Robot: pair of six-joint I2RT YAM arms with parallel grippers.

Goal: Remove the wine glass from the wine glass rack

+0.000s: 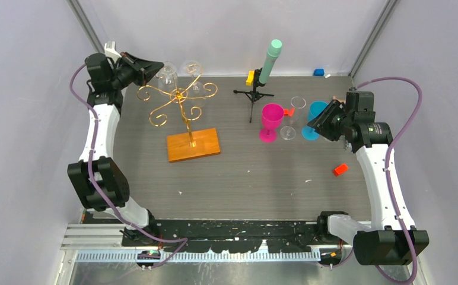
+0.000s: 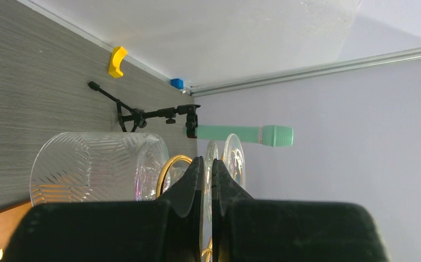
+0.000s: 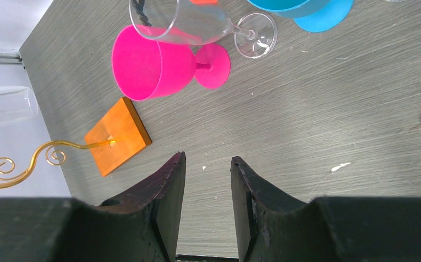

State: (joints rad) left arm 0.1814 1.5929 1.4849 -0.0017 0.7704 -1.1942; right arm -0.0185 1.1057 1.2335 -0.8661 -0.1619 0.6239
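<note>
Left gripper [image 1: 158, 67] up at back-left of table [image 1: 256, 178], reaching into gold rack [image 1: 179, 98]. Jaws clamped almost flat together on thin clear foot of wine glass [image 1: 168, 73]. In left wrist view, foot edge-on between fingers [image 2: 192, 183], patterned bowl toward the table side, gold rack curl right behind. Another clear disc just past them, owner unclear. Wine glass hanging upside down from a back-left scroll arm of rack, not off yet. Second glass [image 1: 193, 75] on the neighbouring arm, just beside. Rack post planted on orange-brown wooden base [image 1: 194, 144], left of table centre, well apart from the right-side clutter.

Right gripper [image 3: 205, 161] over bare tabletop on right side, jaws partway apart, nothing between. Near it, bunched together: blue cup [image 1: 317, 113], upright clear glass [image 1: 296, 108], pink goblet [image 1: 270, 119], clear one between the two coloured ones. Black tripod [image 1: 252, 98] with mint-green tube [image 1: 270, 59] at back middle, yellow block [image 1: 250, 77] on the table behind the tripod, clear of the tube. Blue block [image 1: 318, 72] at back edge. Orange-red block [image 1: 340, 170] on table by right arm.
</note>
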